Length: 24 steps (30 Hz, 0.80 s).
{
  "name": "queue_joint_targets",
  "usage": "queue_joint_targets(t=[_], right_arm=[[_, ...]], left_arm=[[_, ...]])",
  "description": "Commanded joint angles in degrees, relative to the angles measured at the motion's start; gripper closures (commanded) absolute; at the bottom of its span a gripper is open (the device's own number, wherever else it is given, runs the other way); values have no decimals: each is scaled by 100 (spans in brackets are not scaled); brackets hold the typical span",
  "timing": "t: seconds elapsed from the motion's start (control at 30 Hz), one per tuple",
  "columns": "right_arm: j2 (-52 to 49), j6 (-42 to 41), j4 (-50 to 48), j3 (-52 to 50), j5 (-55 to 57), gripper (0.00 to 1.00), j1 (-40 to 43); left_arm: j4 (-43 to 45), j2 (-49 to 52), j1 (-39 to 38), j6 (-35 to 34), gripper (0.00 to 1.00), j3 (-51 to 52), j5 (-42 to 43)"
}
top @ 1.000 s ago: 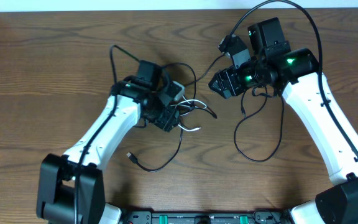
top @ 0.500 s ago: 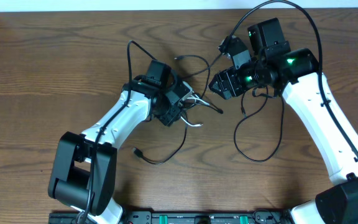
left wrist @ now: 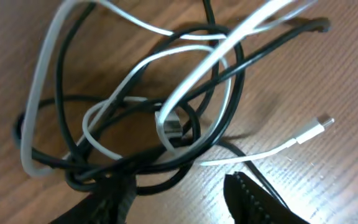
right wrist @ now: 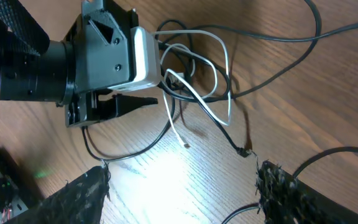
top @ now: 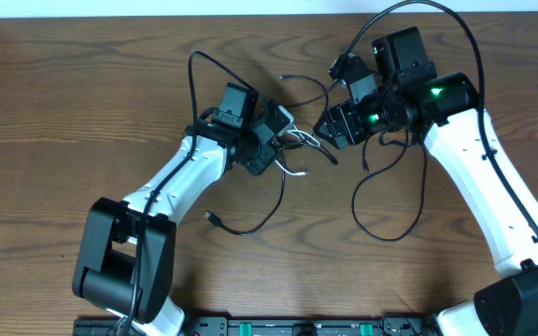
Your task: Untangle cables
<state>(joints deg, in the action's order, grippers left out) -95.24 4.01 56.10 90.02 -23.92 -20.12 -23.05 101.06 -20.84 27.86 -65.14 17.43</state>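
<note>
Facing the cable tangle [left wrist: 173, 124] from frame right, the right gripper [right wrist: 182, 186] gapes empty. Nearer, the left gripper [left wrist: 176, 190], also spread, touches it.

One wooden table [top: 63, 112]. Two robot arms at it, the left arm [top: 171, 182] and the right arm [top: 479, 159]. One white cable [left wrist: 229, 45], knotted up. Black cables [top: 246, 231]: at least two trail out from that white one; inside the knot I can't count them.

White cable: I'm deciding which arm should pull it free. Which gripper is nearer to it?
Left. The left gripper sits right at the loops of the white cable; the right gripper hangs on their far side, apart from them.
</note>
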Motion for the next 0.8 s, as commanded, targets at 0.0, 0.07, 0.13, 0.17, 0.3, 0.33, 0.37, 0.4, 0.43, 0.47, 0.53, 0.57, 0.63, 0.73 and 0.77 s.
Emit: queue_joint_targets(t=[0.0, 0.07, 0.13, 0.17, 0.3, 0.33, 0.37, 0.4, 0.43, 0.47, 0.53, 0.57, 0.63, 0.73, 0.77], right_arm=[[-50, -11, 2, -11, 4, 25, -2], [-50, -11, 2, -11, 4, 25, -2], [-50, -11, -4, -11, 4, 26, -2], [-50, -11, -4, -11, 2, 25, -2], [-50, -13, -2, -11, 2, 25, -2], [-50, -15, 0, -11, 2, 25, -2], [-50, -15, 0, -11, 2, 25, -2], [-50, -13, -2, -11, 2, 25, -2], [-50, -13, -2, -11, 2, 25, -2], [-50, -15, -2, -11, 2, 25, -2], [-50, -15, -2, -11, 2, 25, -2], [-50, -22, -2, -11, 2, 25, -2], [-50, -37, 2, -11, 0, 25, -2], [-50, -37, 7, -11, 2, 25, -2], [-50, -35, 7, -13, 2, 25, -2]], left_arm=[[79, 87, -15, 44, 43, 52, -59], [142, 162, -15, 44, 40, 52, -55], [212, 240, -15, 44, 38, 52, -57], [269, 295, -15, 44, 37, 52, -57], [481, 476, -15, 44, 36, 52, -57], [527, 533, -15, 44, 36, 52, -57], [566, 586, -15, 44, 36, 52, -57], [590, 645, -15, 44, 37, 52, -57], [608, 713, -15, 44, 37, 52, -57], [614, 745, -15, 44, 36, 52, -55], [654, 896, -15, 44, 36, 52, -55], [675, 938, -15, 42, 36, 52, -55], [734, 1043, -15, 42, 36, 52, -55], [772, 1049, -15, 39, 37, 52, -55], [798, 1047, -15, 39, 40, 52, -35]])
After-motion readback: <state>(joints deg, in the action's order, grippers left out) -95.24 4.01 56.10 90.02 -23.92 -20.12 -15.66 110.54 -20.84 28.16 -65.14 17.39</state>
